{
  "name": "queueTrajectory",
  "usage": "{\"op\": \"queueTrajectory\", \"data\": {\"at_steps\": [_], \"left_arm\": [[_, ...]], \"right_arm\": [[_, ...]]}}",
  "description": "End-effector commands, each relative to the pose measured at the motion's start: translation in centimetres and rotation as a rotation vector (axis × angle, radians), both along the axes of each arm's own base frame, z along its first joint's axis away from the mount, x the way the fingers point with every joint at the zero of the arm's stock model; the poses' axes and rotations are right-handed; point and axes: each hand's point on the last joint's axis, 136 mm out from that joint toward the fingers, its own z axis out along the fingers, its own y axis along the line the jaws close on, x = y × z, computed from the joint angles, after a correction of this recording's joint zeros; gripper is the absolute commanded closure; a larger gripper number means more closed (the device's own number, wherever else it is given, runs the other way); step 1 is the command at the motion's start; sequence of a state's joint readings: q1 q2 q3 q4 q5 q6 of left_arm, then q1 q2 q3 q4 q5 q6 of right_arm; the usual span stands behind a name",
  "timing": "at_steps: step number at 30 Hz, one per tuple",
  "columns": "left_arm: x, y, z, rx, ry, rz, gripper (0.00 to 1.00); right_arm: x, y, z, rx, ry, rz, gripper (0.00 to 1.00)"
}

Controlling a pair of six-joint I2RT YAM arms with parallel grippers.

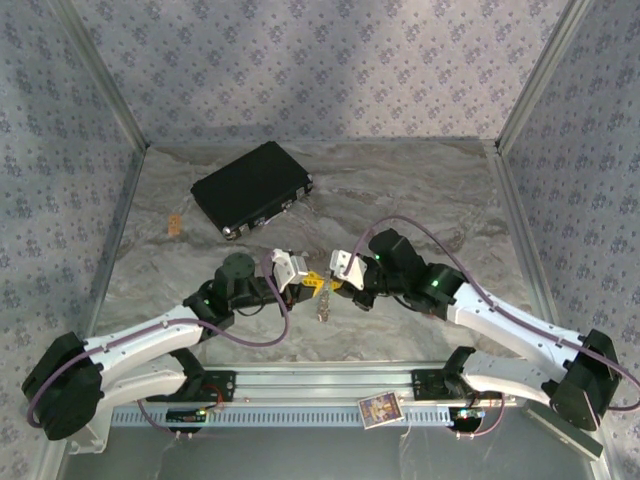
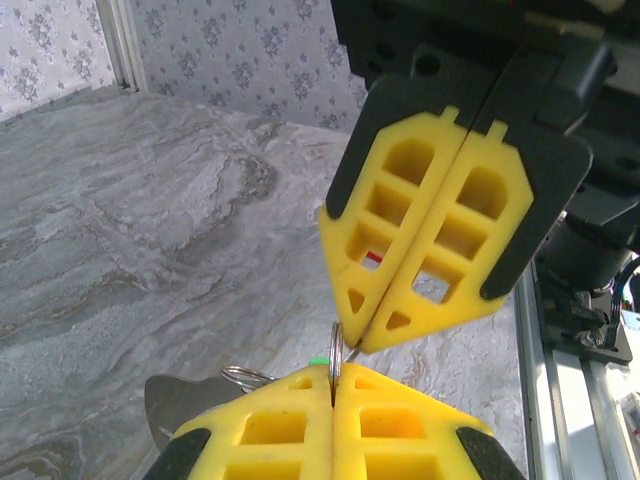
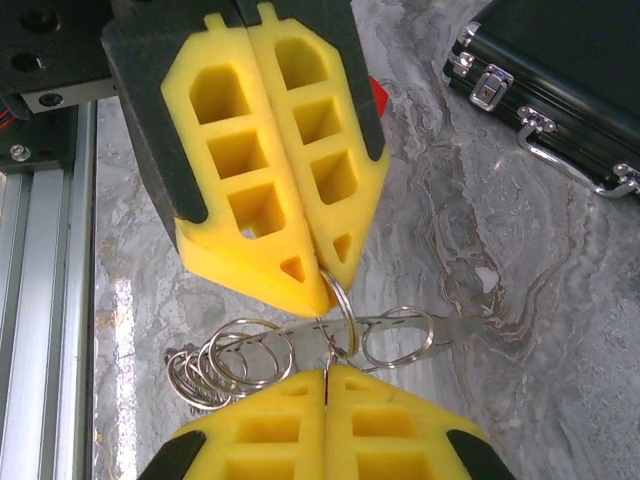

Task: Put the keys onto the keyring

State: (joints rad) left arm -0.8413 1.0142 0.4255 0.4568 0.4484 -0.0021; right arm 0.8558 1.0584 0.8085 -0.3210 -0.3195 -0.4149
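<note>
Keyring (image 3: 351, 312), seemingly stiff and slippery, pinched edge-on by my left gripper (image 3: 318, 285) and right gripper (image 2: 370, 330), both clamped shut.

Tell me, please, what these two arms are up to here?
The left gripper and right gripper are both shut and meet tip to tip above the table. The left pinches a loop of the keyring, whose silver rings dangle between them. The right grips a ring of it too.
</note>
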Motion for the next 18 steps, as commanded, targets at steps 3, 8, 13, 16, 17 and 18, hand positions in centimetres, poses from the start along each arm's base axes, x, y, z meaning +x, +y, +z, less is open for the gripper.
{"op": "queueTrajectory", "data": {"at_steps": [3,8,13,16,17,18], "left_arm": [[0.8,-0.3,2.1,-0.100,-0.023,0.025,1.00],[0.9,-0.3,1.9,-0.099,-0.022,0.034,1.00],[0.6,0.1,1.7,-0.086,-0.050,0.029,1.00],[0.3,0.2,1.8,-0.086,-0.067,0.015,1.00],[0.2,0.2,1.9,-0.088,-0.071,0.009,1.00],[0.0,0.1,2.0,-0.091,-0.073,-0.001,1.00]], "right_arm": [[-0.3,0.8,0.1,-0.010,-0.001,0.028,1.00],[-0.4,0.5,0.2,-0.013,-0.003,0.021,0.90],[0.1,-1.5,0.8,0.027,0.000,-0.040,0.75],[0.5,-2.1,0.4,0.057,0.026,-0.065,0.65],[0.4,-2.1,0.0,0.054,0.038,-0.062,0.64],[0.3,-1.9,-0.3,0.055,0.052,-0.056,0.64]]}}
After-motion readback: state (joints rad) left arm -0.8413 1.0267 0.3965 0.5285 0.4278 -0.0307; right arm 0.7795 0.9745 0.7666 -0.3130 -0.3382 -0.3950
